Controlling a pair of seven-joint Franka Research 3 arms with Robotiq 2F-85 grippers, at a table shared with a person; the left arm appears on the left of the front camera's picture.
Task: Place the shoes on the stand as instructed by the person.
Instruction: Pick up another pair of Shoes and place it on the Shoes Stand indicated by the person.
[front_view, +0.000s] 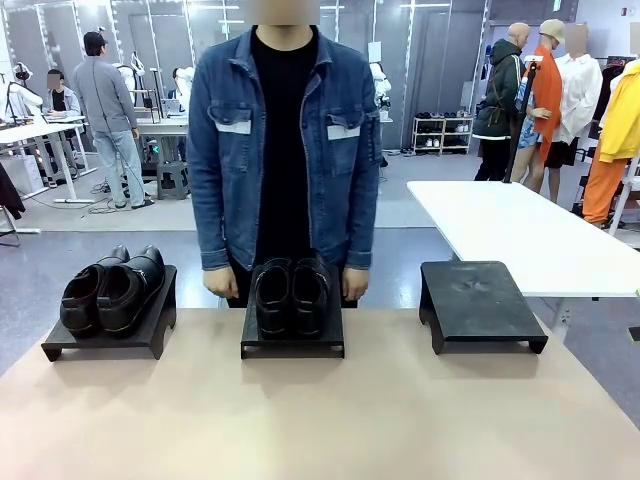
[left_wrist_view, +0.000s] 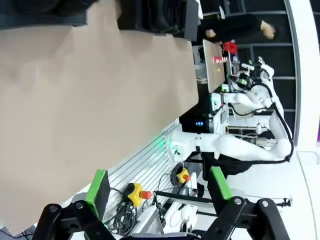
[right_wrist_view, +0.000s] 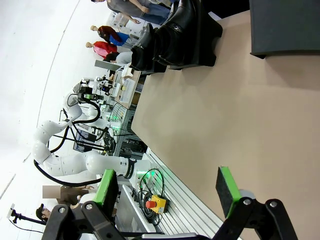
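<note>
Across the tan tabletop (front_view: 320, 420) in the front view, three low black rectangular stands sit in a row along the far edge. On the left black stand (front_view: 105, 345) rests one pair of glossy black leather dress shoes (front_view: 110, 288), side by side and touching, their long axes running from the far side toward the robot and angled a little to the picture's left, heels nearest the camera. The middle black stand (front_view: 292, 345) carries the second pair of glossy black dress shoes (front_view: 290, 296), long axes pointing straight across the table, heels toward the robot. The right black stand (front_view: 482, 303) is bare on top. Just behind the middle stand stands the person in a blue denim jacket over a black T-shirt (front_view: 283, 150), arms hanging, hands at the table's far edge on either side of the middle pair. A white table (front_view: 520, 235) stands behind on the right. Nothing lies on the tabletop between the robot's side and the stands. In the left wrist view the left gripper (left_wrist_view: 159, 189) holds its green-padded fingers wide apart with nothing between them, over the table's near edge. In the right wrist view the right gripper (right_wrist_view: 169, 187) likewise has its fingers spread wide and grips nothing, with a shoe pair on its stand far ahead.
</note>
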